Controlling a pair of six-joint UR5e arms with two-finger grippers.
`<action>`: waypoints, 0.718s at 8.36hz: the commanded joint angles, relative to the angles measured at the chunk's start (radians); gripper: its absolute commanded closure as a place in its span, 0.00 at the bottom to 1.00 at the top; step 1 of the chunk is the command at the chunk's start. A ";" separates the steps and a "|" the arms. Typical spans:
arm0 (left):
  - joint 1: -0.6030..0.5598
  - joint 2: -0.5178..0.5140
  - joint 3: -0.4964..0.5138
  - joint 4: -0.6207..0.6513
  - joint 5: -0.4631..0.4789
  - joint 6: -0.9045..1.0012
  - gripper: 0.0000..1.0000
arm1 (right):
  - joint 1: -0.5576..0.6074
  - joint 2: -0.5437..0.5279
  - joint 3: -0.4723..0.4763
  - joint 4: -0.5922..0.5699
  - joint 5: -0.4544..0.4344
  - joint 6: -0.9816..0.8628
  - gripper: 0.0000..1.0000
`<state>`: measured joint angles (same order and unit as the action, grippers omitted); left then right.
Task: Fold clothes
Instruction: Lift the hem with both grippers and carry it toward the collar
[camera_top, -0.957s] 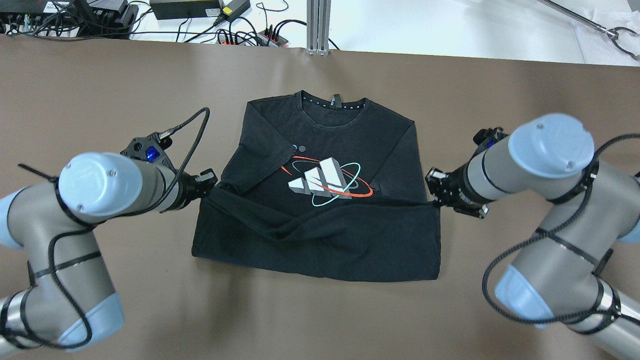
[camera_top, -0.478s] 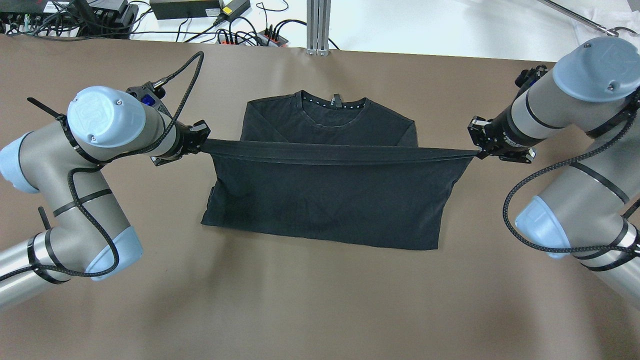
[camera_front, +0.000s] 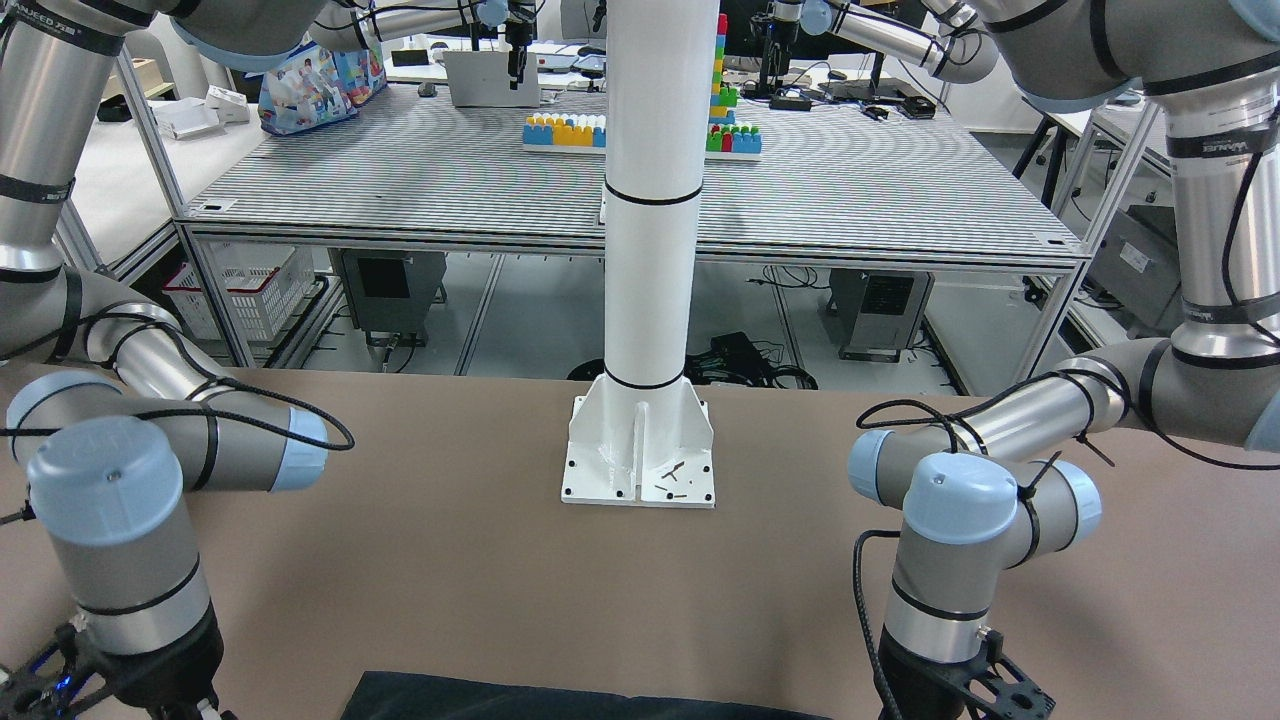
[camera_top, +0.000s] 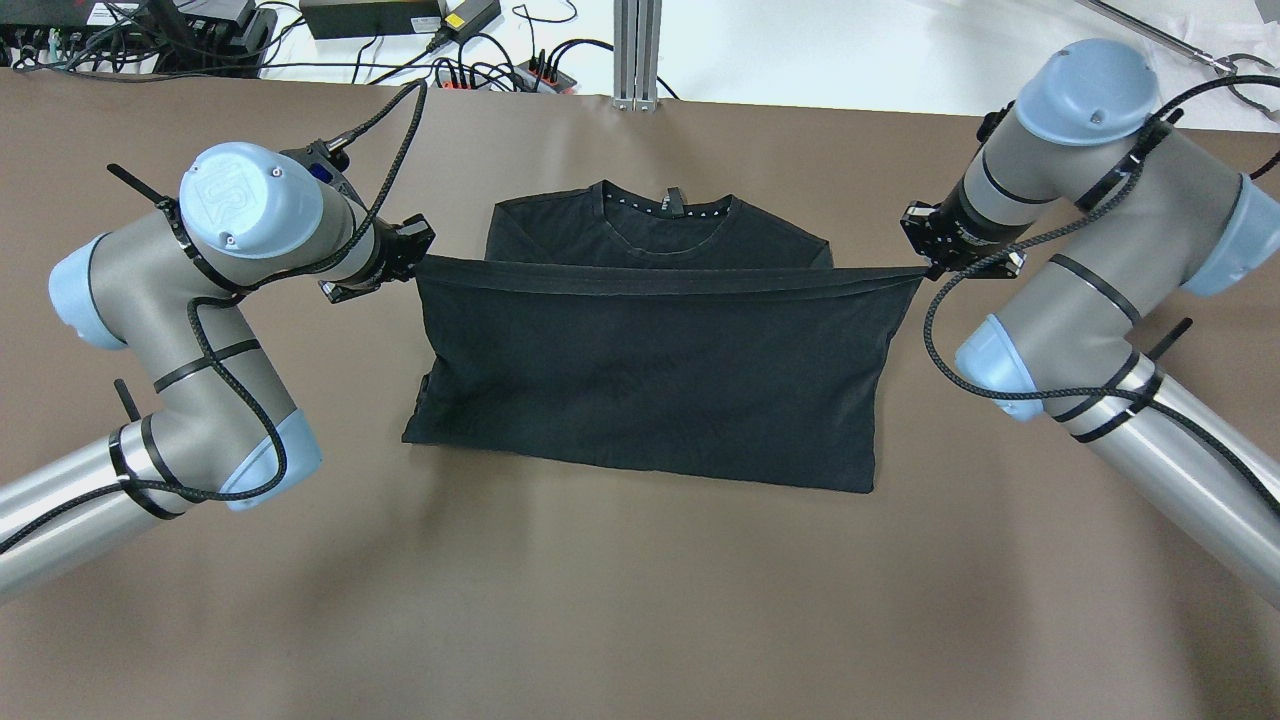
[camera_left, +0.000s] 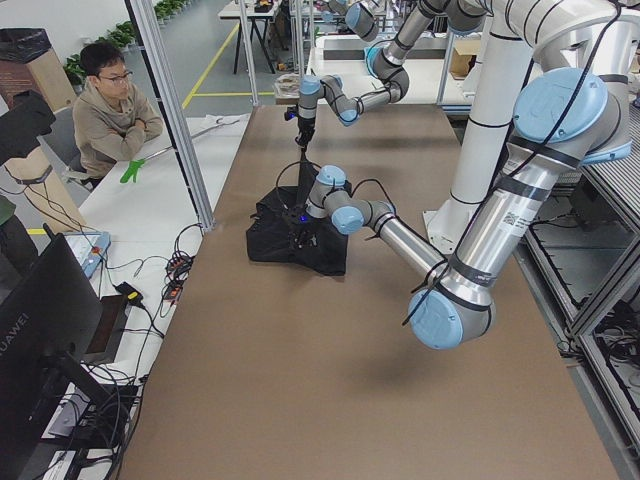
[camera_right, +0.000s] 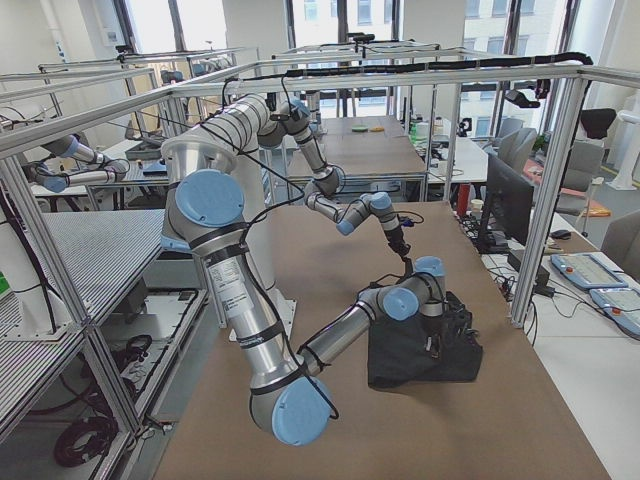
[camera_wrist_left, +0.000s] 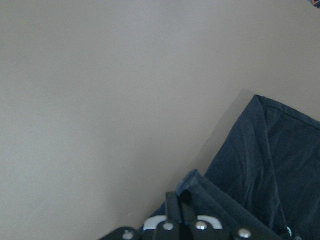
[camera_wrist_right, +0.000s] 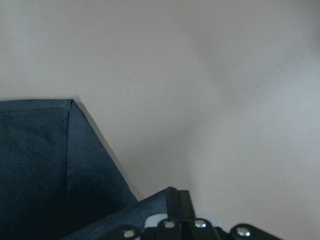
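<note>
Shirt (camera_top: 650, 370) lay on table (camera_top: 640, 600), hem (camera_top: 660, 283) lifted taut just short of collar (camera_top: 667, 205). Left gripper (camera_top: 415, 260) and right gripper (camera_top: 925, 265) each clenched a hem corner. Judged best: keep tension equal, lower level beside collar.

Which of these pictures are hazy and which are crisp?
Both wrist views are soft and washed out: the shirt looks bluish and the table a flat grey. The overhead view is sharp and evenly lit, with faint shadows, though the black fabric hides most creases.
</note>
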<state>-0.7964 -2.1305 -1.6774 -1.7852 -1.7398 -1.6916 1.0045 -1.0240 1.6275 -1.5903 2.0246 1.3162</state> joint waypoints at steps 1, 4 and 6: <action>-0.018 -0.026 0.129 -0.109 0.000 0.022 1.00 | -0.001 0.094 -0.264 0.192 -0.004 -0.003 1.00; -0.027 -0.092 0.309 -0.245 0.003 0.039 1.00 | -0.010 0.113 -0.410 0.365 -0.009 0.006 1.00; -0.030 -0.141 0.386 -0.295 0.003 0.049 1.00 | -0.018 0.136 -0.410 0.363 -0.014 0.014 1.00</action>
<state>-0.8232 -2.2254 -1.3692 -2.0268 -1.7370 -1.6547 0.9937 -0.9102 1.2297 -1.2408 2.0148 1.3213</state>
